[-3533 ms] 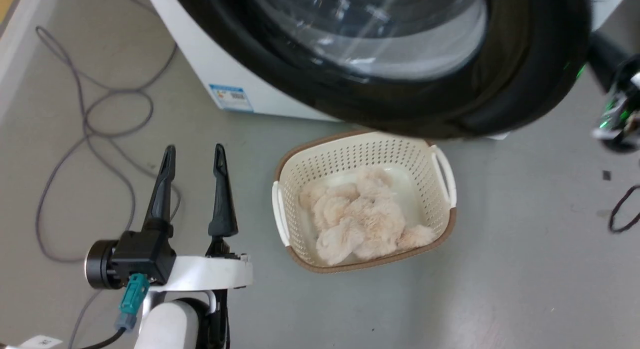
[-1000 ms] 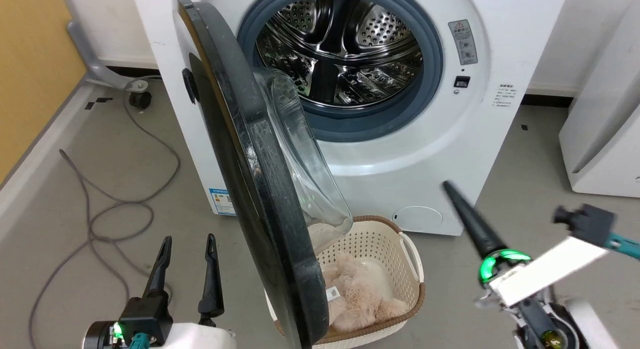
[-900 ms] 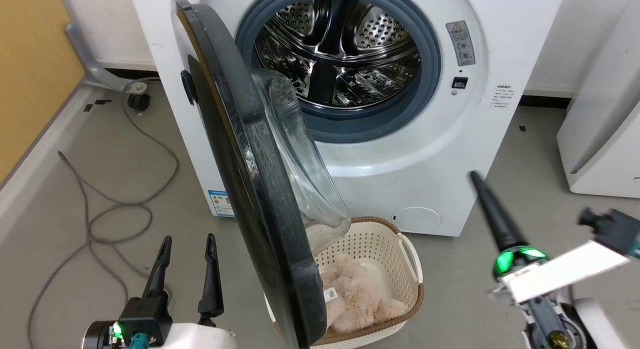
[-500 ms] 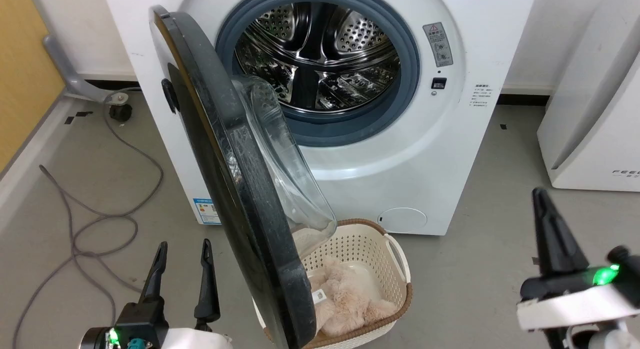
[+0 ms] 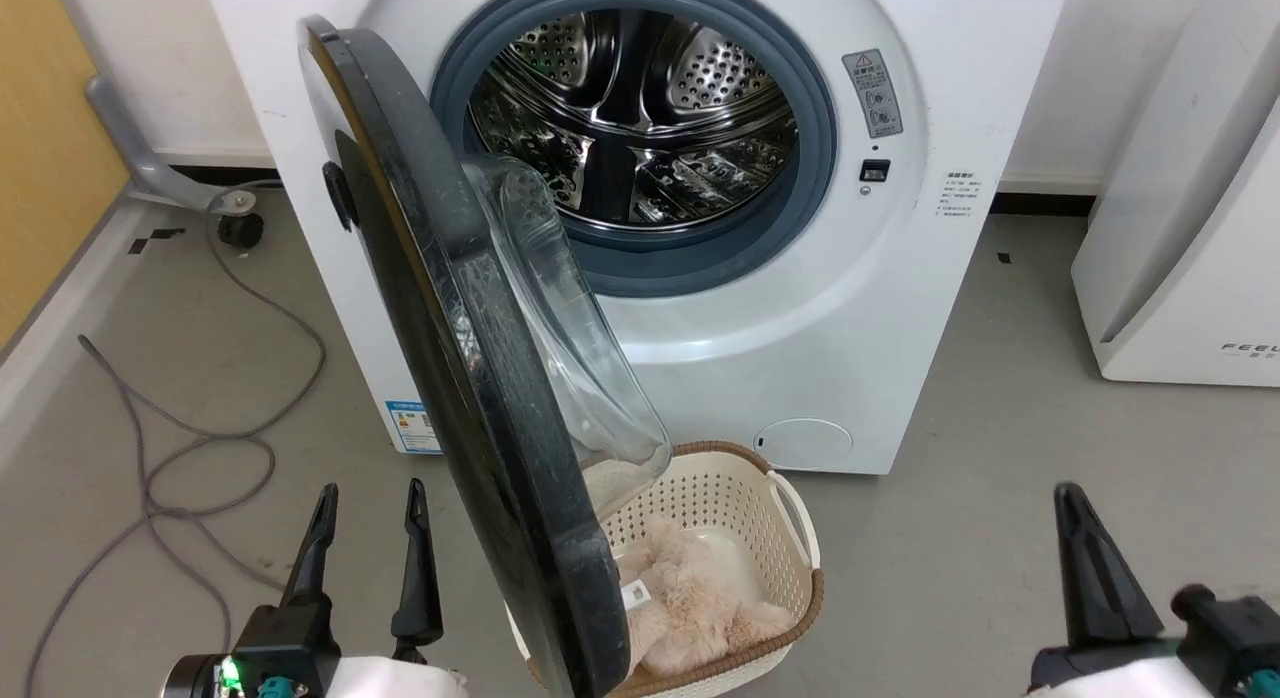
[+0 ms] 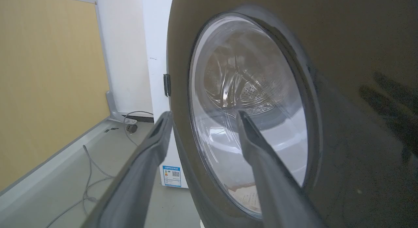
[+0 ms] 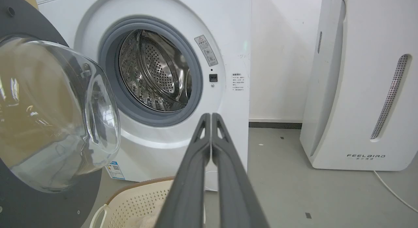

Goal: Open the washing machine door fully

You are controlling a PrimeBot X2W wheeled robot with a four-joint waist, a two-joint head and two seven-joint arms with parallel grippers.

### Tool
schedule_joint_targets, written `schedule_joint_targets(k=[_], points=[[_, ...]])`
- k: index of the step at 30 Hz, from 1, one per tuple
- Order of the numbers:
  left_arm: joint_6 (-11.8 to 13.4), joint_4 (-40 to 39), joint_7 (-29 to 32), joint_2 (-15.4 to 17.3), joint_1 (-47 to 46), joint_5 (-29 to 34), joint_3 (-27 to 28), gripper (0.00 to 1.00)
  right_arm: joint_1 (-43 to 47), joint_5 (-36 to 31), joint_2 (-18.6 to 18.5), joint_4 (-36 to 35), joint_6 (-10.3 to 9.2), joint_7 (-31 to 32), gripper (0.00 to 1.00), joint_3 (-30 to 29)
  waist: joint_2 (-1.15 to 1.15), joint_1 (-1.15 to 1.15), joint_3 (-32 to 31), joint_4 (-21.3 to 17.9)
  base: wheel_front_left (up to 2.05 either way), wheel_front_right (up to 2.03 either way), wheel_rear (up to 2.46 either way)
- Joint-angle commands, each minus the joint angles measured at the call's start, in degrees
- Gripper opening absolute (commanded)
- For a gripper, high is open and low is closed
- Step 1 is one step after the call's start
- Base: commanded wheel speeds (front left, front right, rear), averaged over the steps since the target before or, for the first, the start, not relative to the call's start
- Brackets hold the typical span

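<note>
The washing machine (image 5: pixel 800 308) is a white front-loader with its steel drum (image 5: pixel 640 108) exposed. Its black round door (image 5: pixel 460 378) stands swung out on the left, edge-on to the head view, its glass bowl (image 5: pixel 560 338) bulging toward the drum. My left gripper (image 5: pixel 370 493) is open low at the left, just outside the door. In the left wrist view its gripper (image 6: pixel 204 113) points at the door's outer face (image 6: pixel 343 90), apart from it. My right gripper (image 5: pixel 1065 493) sits at the lower right, far from the door; its fingers (image 7: pixel 209 115) are shut on nothing.
A cream basket (image 5: pixel 720 478) with a beige plush toy (image 5: pixel 690 598) sits on the floor under the door's lower edge. A grey cable (image 5: pixel 200 448) loops on the left floor. A white FEELBIRD appliance (image 5: pixel 1180 228) stands to the right, a yellow wall (image 5: pixel 50 158) to the left.
My right gripper has moved farther toward the lower right corner. The head camera has shifted a little. The door holds the same angle as a second ago.
</note>
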Motion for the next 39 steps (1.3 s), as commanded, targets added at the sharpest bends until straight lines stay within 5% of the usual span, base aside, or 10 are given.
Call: schedule_joint_targets(k=[1,2,3,13,14,15,16,26,39], points=[[0.2,0.1,-0.3,0.1,0.7,0.3,0.1,1.00,1.1,-0.2,0.5,0.1,0.05,-0.2,0.27,-0.4,0.00,0.00,0.0,0.0,0.00,0.00,0.00],[0.2,0.2,-0.3,0.1,0.7,0.3,0.1,1.00,1.3,-0.5,0.6,0.2,0.05,-0.2,0.89,-0.7,0.00,0.00,0.0,0.0,0.00,0.00,0.00],[0.2,0.2,-0.3,0.1,0.7,0.4,0.2,1.00,1.5,-1.0,0.8,0.2,0.05,-0.2,1.00,-0.8,0.00,0.00,-0.1,0.0,0.00,0.00,0.00],[1.3,0.2,-0.3,0.1,0.6,0.6,0.7,1.00,1.9,-2.5,1.1,0.2,0.05,-0.2,1.00,-1.1,0.00,0.00,-0.1,0.4,0.00,0.00,0.00],[1.4,0.3,-0.3,0.1,0.6,0.6,0.8,0.84,1.9,-2.7,1.1,0.1,0.05,-0.2,1.00,-1.2,0.00,0.00,-0.1,0.4,0.00,0.00,0.00],[1.7,0.0,-0.3,0.1,0.4,0.7,0.9,0.36,1.9,-2.9,1.1,0.0,0.05,-0.2,1.00,-1.3,0.00,0.00,-0.1,0.5,0.00,0.00,0.00],[1.9,-0.5,-0.3,0.1,0.3,0.8,1.1,0.00,1.9,-3.0,1.1,0.0,0.05,-0.2,1.00,-1.3,0.00,0.00,-0.1,0.5,0.00,0.00,0.00],[2.1,-10.0,-0.3,0.1,-2.1,3.1,3.3,0.00,2.1,-3.4,1.1,-0.8,0.05,-0.2,1.00,-1.7,0.00,0.00,-0.2,0.6,0.00,0.00,0.00],[0.5,-22.0,-0.3,0.1,-4.6,5.0,-5.9,0.00,2.1,-3.4,1.1,-1.4,0.05,-0.2,1.00,-1.8,0.00,0.00,-0.4,0.4,0.00,0.00,0.00]])
